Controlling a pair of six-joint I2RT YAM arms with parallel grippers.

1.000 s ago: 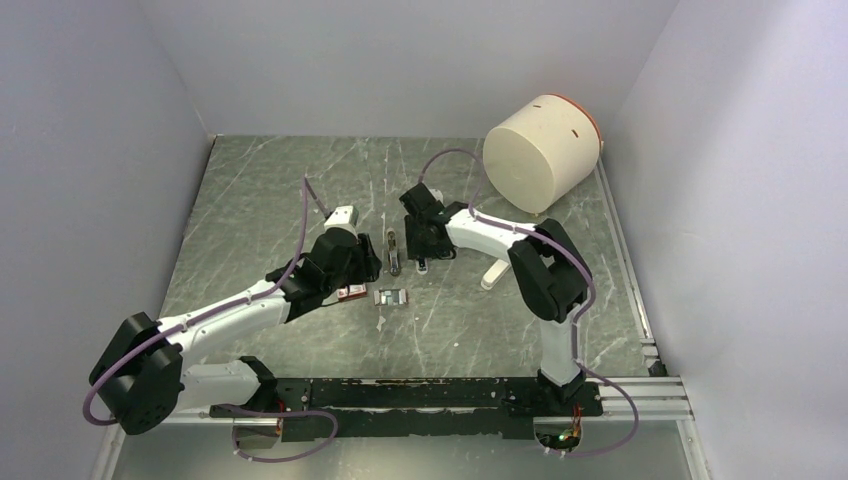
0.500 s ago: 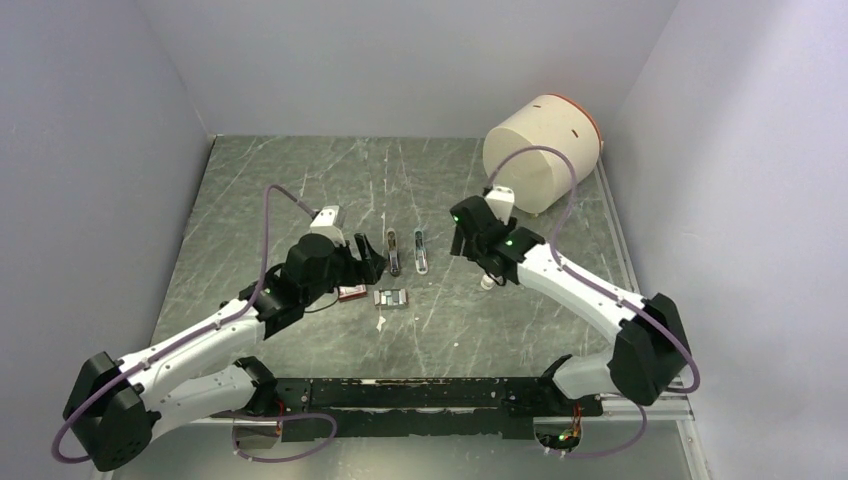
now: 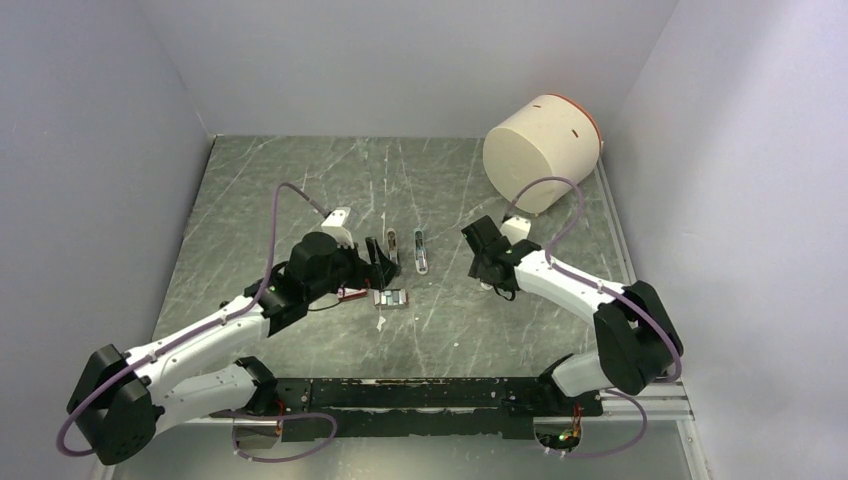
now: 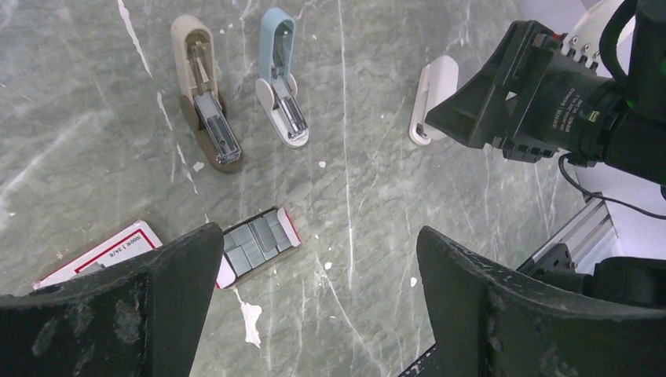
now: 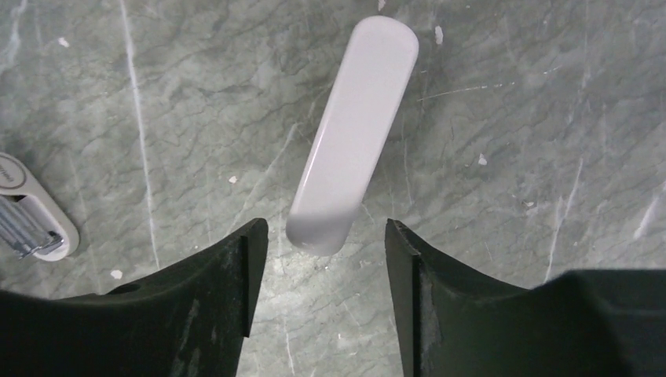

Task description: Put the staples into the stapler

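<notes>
1. Since half a second ago the right arm has folded back and dropped its right gripper [image 5: 322,236] onto the white stapler [image 5: 353,133]. The left gripper [image 4: 314,259] has edged toward the staples [image 4: 255,239].
2. Left jaws stand wide apart and hold nothing, hovering above the table with the staples just inside the left-hand finger [image 4: 118,314].
3. Right jaws are partly open and empty, and the white stapler's rounded end lies between them, seemingly untouched.
4. Just beyond the staples lie the tan stapler [image 4: 206,102] and the blue stapler [image 4: 281,86], both hinged open with their channels bared. The red box [image 4: 94,255] sits beside the staples.
5. Which stapler is meant cannot be told.
6. The likely step is picking up the staples. Doing it well means centring over the block, turning the wrist so the pads close across its short width, then squeezing lightly, since glued strips may snap.
7. The block's long axis runs left to right in the top view [image 3: 390,297], crosswise to the staplers. Its red-edged end faces the right arm's side.
</notes>
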